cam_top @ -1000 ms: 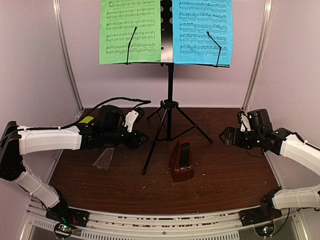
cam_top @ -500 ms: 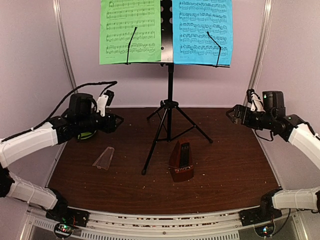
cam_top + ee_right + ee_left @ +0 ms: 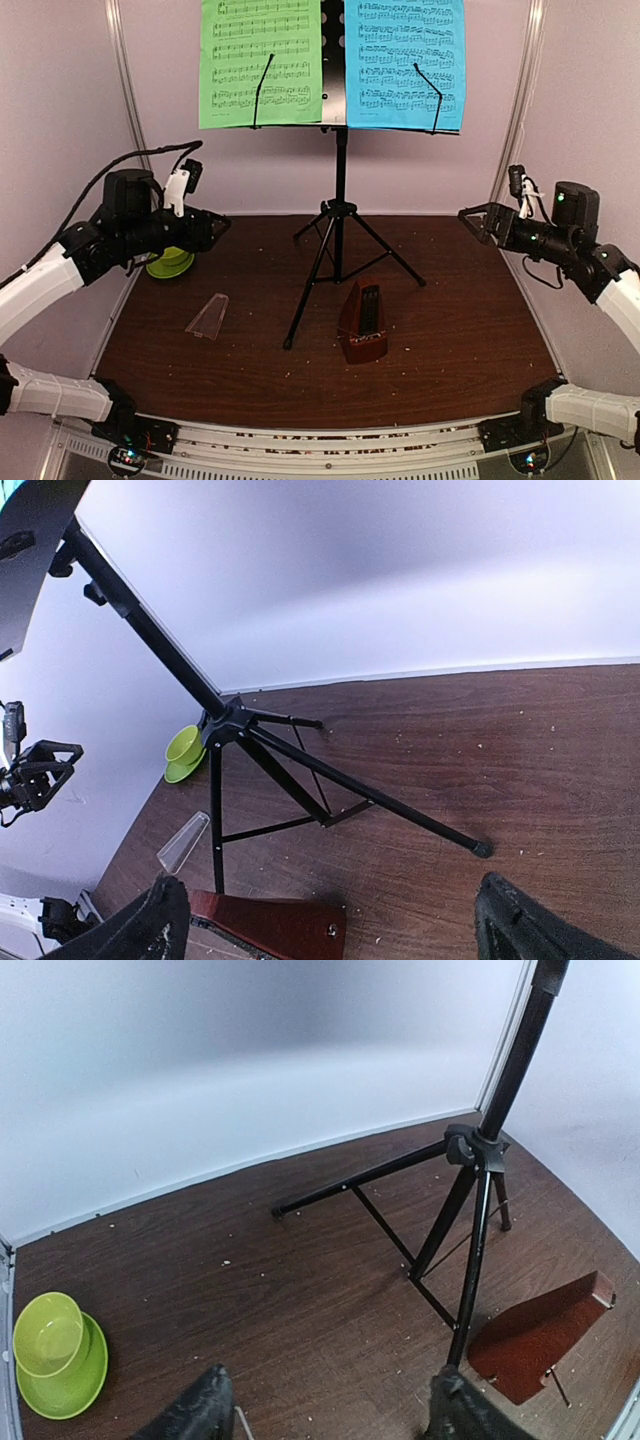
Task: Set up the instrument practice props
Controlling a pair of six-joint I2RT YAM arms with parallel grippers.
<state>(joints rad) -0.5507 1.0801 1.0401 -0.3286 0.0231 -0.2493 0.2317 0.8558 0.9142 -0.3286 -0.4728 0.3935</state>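
The black tripod music stand (image 3: 340,205) stands at mid-table with a green sheet (image 3: 260,62) and a blue sheet (image 3: 405,62) on its desk. In front of it stands the reddish-brown metronome (image 3: 362,322). Its clear cover (image 3: 207,316) lies flat to the left, off the metronome. My left gripper (image 3: 215,228) hangs open and empty in the air at the far left. My right gripper (image 3: 478,222) is open and empty, raised at the far right. The left wrist view shows the stand's legs (image 3: 478,1215) and the metronome (image 3: 545,1335) beyond my open gripper (image 3: 330,1415).
A small lime-green bowl on a saucer (image 3: 170,262) sits at the back left, below my left gripper, also seen as the bowl (image 3: 50,1335). White walls and metal posts close in the table on three sides. Crumbs dot the brown tabletop (image 3: 450,330).
Both arms have lifted, and the left has drawn back toward its own side, away from the stand. The left arm's retreat has uncovered the green bowl.
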